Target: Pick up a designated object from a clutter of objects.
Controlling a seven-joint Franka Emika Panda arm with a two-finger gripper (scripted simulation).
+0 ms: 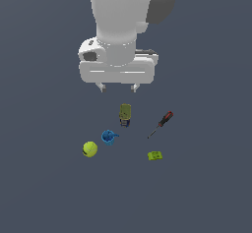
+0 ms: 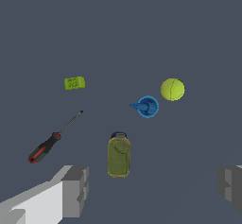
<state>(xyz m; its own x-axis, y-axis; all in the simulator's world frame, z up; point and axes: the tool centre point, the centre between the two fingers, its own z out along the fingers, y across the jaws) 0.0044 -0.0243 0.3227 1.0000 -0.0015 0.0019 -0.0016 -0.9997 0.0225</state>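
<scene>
Block (image 1: pixel 155 155) lies apart — screwdriver (image 1: pixel 161 124) near, can (image 1: pixel 125 114) beside cup (image 1: pixel 109 137)

The wrist view shows 5 small things on a flat dark gray floor (image 2: pixel 121 29). The little green block (image 2: pixel 74 82) lies flat, near the tip of the red-handled screwdriver (image 2: pixel 51 140). The olive can (image 2: pixel 118 155) sits out beyond the 2 gray fingers (image 2: pixel 74 190) of the gripper (image 2: pixel 153 186), which are spread wide apart. The blue cup (image 2: pixel 147 107) is just beside the yellow-green ball (image 2: pixel 172 89).
</scene>
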